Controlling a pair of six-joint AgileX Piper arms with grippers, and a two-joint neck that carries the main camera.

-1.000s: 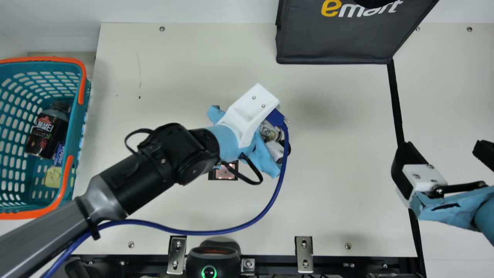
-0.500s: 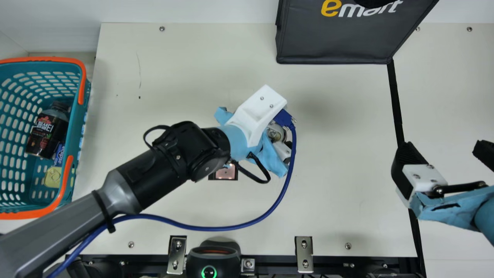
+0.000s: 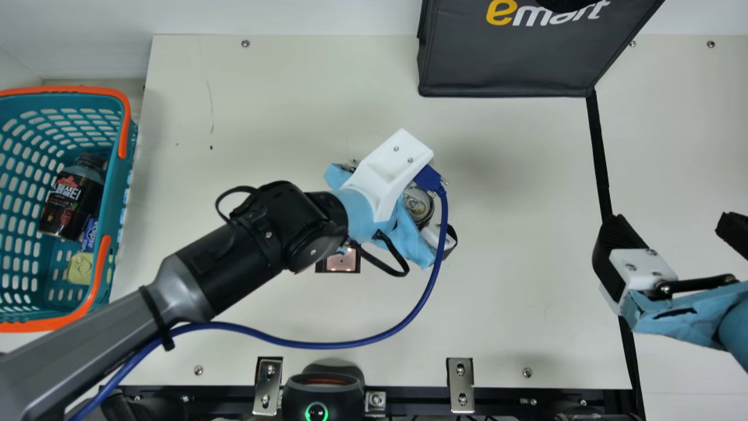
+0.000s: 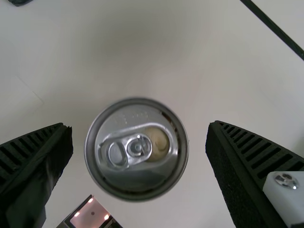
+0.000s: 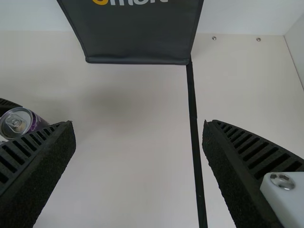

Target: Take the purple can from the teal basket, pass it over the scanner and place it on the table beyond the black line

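The left claw (image 3: 401,203) is spread wide, its 2 fingers to either side of the purple can (image 4: 137,149), touching neither side of it; the can stands upright on the bench (image 3: 514,280), near the lit square panel (image 3: 340,261) and well short of the black line (image 3: 599,152); the right claw (image 3: 673,233) hangs over that line, also wide.

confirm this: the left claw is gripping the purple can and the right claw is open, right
No, the left claw is not gripping the purple can: the left wrist view shows it open around the can, with a gap on each side. The right claw is indeed open.
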